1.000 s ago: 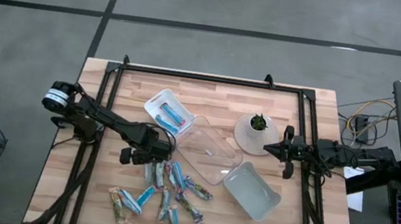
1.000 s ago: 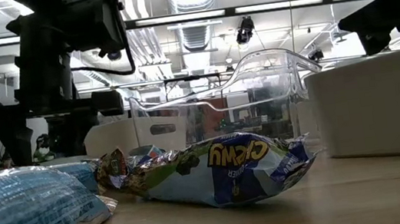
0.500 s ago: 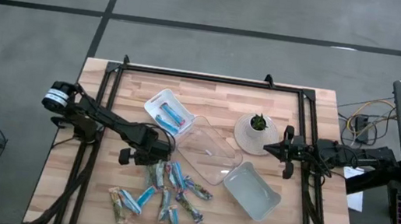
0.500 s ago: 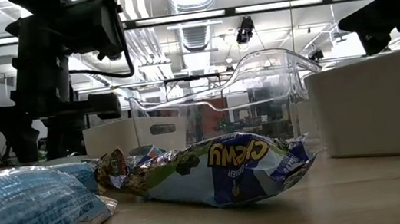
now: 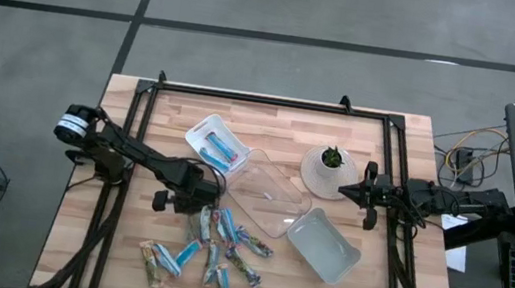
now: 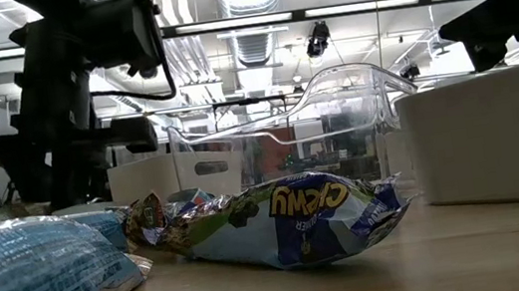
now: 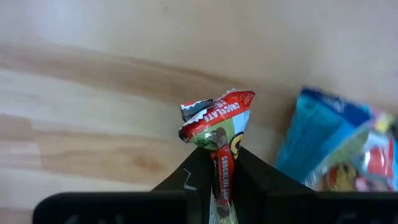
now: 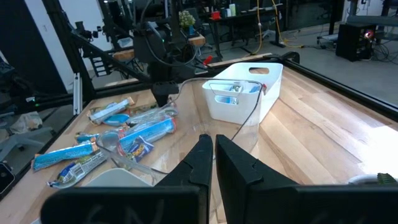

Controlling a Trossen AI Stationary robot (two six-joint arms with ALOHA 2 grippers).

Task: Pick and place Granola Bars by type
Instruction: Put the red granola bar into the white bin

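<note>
Here the left gripper (image 7: 221,180) pinches a green-and-red bar (image 7: 217,124) at the upper edge of the bar pile (image 5: 212,249), bare wood beside it. The right gripper (image 5: 365,196), pressed together, waits by the table's right rail.

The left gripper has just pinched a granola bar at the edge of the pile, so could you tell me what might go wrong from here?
1. The left gripper holds the red-and-green granola bar around its body, with one crimped end sticking out, but it may still swing or slip when lifted.
2. Other bars lie packed close beside it; one could be dragged along.
3. The clear tray lies close to the pile, and the white bin beyond it, so a low carry might bump either.
</note>
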